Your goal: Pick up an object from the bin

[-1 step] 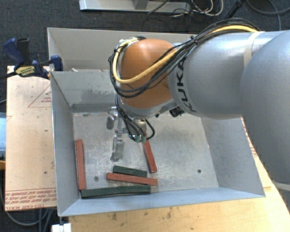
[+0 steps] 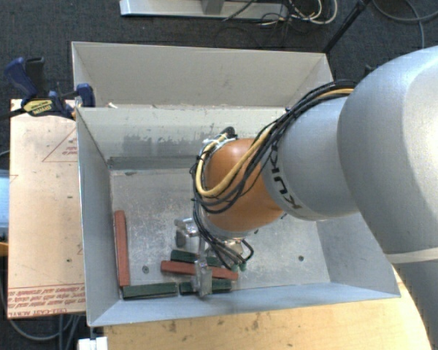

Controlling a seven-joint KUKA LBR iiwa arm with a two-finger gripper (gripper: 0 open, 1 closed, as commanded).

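The gripper [image 2: 203,281], whose grip I cannot tell, sits at lower centre by a red bar [image 2: 181,267] and a green bar [image 2: 150,291]; best close squarely on one alone, then lift straight.

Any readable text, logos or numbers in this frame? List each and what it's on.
"KUK": dark letters on the grey arm, beside its orange wrist cover; any further letters are out of sight.
Red bar and the heap of red and green bars in the bin: no markings can be made out.
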